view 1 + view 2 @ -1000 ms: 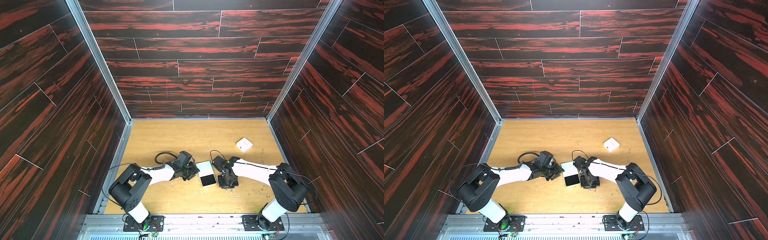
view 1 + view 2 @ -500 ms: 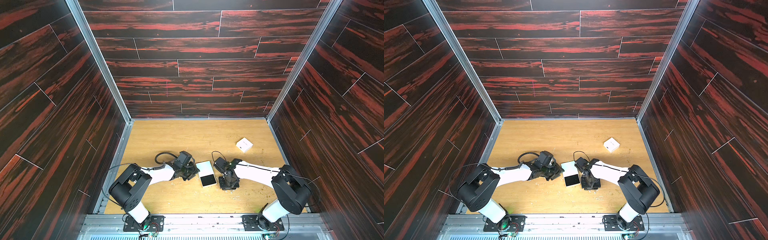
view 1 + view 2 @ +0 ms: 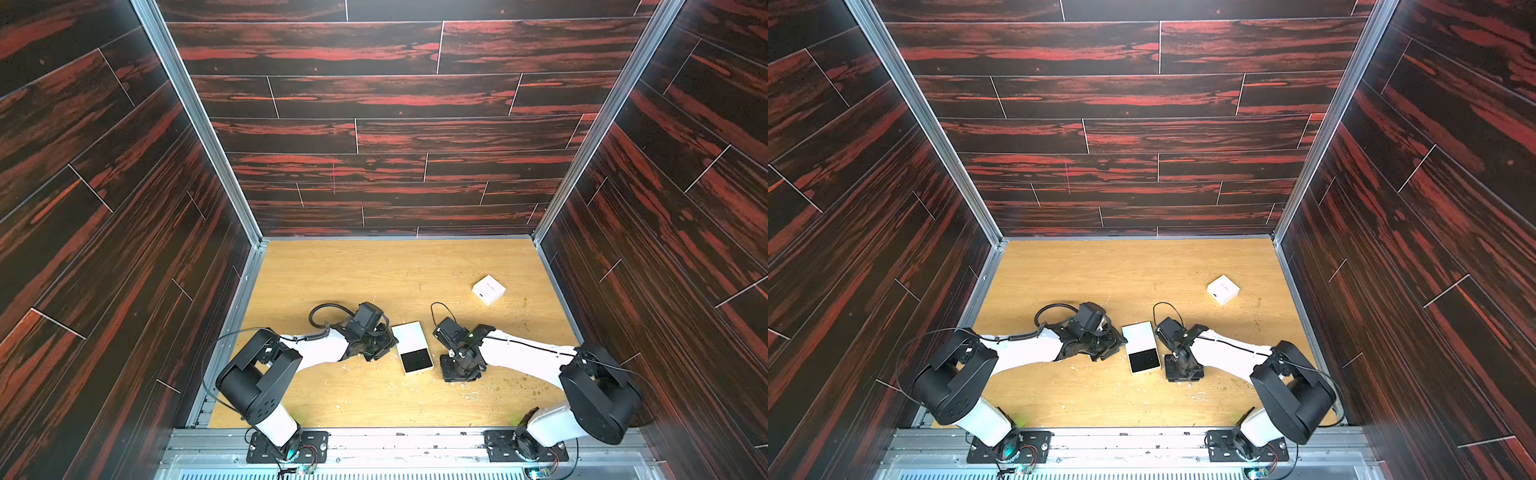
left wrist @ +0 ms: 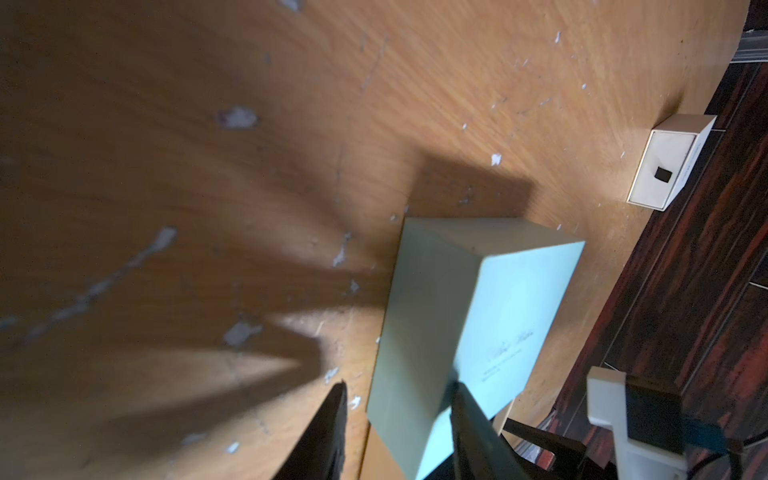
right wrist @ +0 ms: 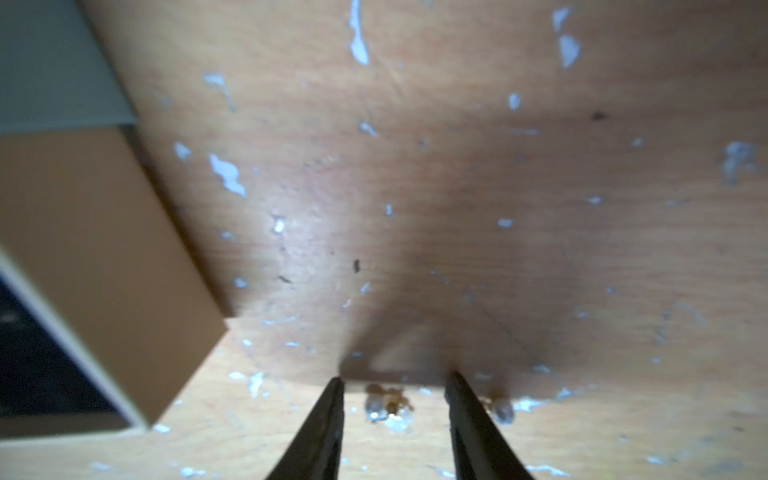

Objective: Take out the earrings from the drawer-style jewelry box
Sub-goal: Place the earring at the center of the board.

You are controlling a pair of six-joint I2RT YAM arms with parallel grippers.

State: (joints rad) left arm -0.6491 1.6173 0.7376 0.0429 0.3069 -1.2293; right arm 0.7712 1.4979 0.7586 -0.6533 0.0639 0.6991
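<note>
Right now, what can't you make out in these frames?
- What is in the drawer: too small in both top views, only black lining shows; the right wrist view cuts it off at the frame edge.
- earrings on the table by the right pincer: blurred in the right wrist view, count unclear; too small in top views.

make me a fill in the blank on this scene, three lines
1. The right end effector stands ___ over the earrings.
2. The earrings lie on the ___, outside the drawer.
3. The drawer's lining is ___.
Missing words: open, table, black.
</note>
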